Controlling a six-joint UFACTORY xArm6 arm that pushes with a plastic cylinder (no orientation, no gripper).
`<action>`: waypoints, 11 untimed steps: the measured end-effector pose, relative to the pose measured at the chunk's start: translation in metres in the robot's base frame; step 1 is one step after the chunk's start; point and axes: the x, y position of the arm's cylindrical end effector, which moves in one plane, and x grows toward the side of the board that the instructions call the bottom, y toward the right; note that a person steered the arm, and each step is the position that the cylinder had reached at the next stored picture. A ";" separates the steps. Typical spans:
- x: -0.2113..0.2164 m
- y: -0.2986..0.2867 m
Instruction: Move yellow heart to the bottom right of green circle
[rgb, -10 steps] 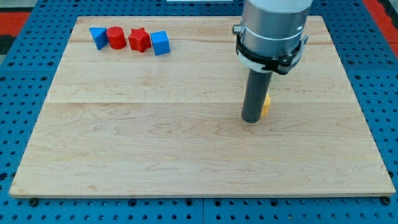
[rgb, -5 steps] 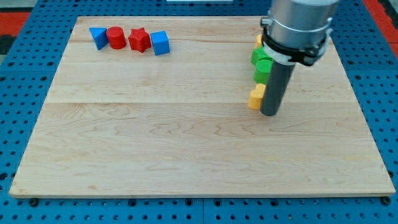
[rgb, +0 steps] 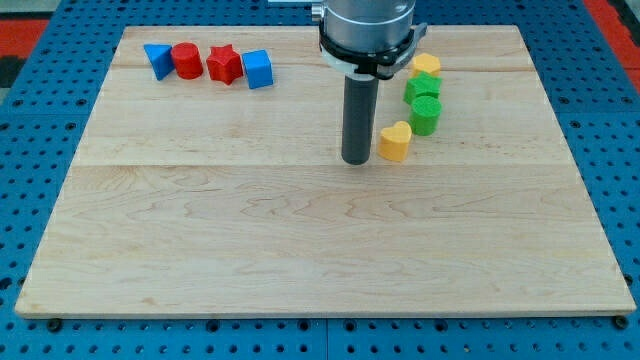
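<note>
My tip (rgb: 356, 161), the lower end of my straight dark rod, rests on the pale wooden table top (rgb: 300, 240). I have no fingers to spread or press together; the rod is bare and pinches nothing.

The small yellow heart-shaped block (rgb: 395, 141) sits just beside my tip, toward the view's right. A narrow gap seems to separate them, though I cannot tell for sure whether they touch. Further to the right of my tip and toward the view's top stands the green circle block (rgb: 425, 115), and the yellow heart lies at that block's lower left, close against it. Directly above the green circle is a second green block (rgb: 422, 88) whose shape I cannot make out, and above that a yellow block (rgb: 426, 66), shape also unclear.

Well apart from my tip, toward the view's top left, four blocks stand in a row: a blue triangular block (rgb: 158, 59), a red cylinder (rgb: 186, 60), a red star (rgb: 224, 64) and a blue cube (rgb: 258, 69).
</note>
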 end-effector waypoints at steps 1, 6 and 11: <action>-0.008 0.001; -0.008 0.075; 0.024 0.086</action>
